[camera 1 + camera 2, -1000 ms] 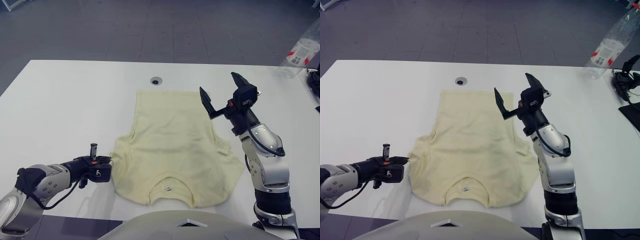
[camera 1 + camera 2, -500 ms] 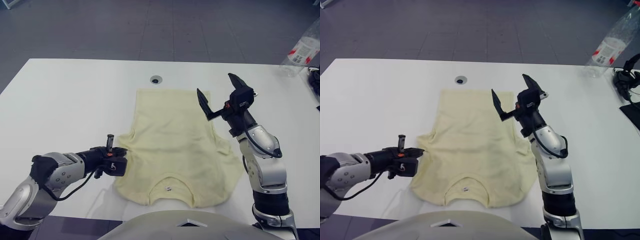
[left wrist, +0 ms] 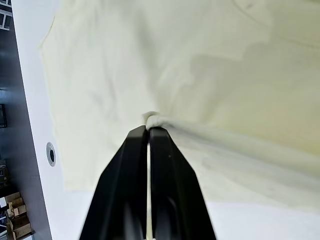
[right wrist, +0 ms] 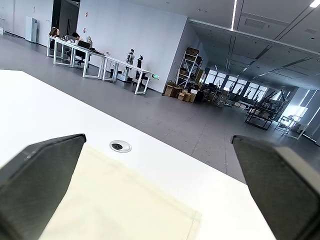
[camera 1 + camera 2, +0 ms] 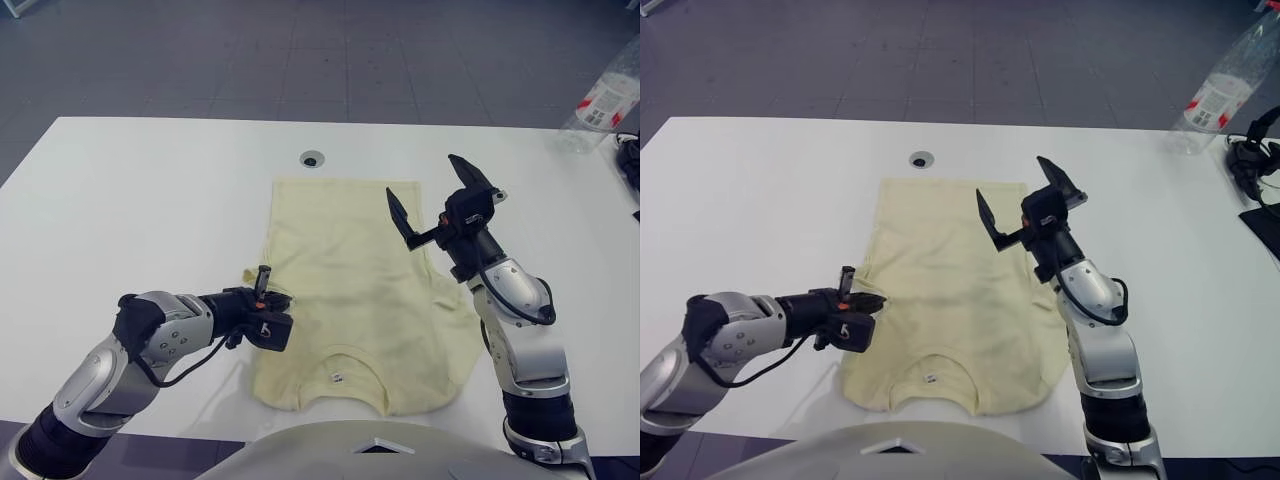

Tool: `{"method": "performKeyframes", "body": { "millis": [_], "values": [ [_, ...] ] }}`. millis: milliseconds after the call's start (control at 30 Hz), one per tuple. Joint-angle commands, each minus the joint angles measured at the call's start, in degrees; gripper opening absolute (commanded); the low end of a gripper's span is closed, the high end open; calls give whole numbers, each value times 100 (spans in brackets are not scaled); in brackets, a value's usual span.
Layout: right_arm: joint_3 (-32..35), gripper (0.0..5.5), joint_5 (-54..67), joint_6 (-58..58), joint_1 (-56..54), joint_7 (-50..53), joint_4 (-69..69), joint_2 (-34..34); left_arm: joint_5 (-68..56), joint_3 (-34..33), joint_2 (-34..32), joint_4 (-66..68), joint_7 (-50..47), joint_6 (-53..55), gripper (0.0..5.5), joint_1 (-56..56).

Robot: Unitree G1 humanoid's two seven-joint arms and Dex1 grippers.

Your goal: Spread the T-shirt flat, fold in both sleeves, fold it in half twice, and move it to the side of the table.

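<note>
A pale yellow T-shirt (image 5: 350,280) lies on the white table (image 5: 130,200), collar toward me, hem toward the far side. My left gripper (image 5: 268,300) is shut on the shirt's left sleeve, which is drawn in over the body; in the left wrist view the fingers (image 3: 165,165) pinch a bunched ridge of cloth (image 3: 152,119). My right gripper (image 5: 432,205) hovers open above the shirt's right side near the hem, holding nothing. The right sleeve (image 5: 465,320) still lies spread out beside the right arm.
A round cable hole (image 5: 313,158) sits in the table just beyond the hem. A clear plastic bottle (image 5: 603,100) and dark cables (image 5: 1245,160) lie at the far right edge. Bare table stretches to the left and the far side.
My left gripper has travelled right, carrying the left sleeve inward over the shirt's body. The right gripper has drifted slightly left, staying open.
</note>
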State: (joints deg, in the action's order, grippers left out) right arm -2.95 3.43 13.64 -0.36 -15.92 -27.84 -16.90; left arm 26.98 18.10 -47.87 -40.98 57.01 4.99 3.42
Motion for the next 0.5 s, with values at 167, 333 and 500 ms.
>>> {"method": "performKeyframes", "body": {
  "millis": [167, 333, 500],
  "values": [
    [-49, 540, -56, 13, 48, -18, -90, 4, 570, 522, 258, 478, -85, -231, 3, -424],
    [-57, 540, -73, 12, 48, -30, -84, 5, 642, 697, 485, 592, -70, -206, 3, -546],
    [-60, 540, -123, 35, 99, -1, -164, 24, 642, 754, 612, 744, -87, -189, 3, -634]
  ]
}}
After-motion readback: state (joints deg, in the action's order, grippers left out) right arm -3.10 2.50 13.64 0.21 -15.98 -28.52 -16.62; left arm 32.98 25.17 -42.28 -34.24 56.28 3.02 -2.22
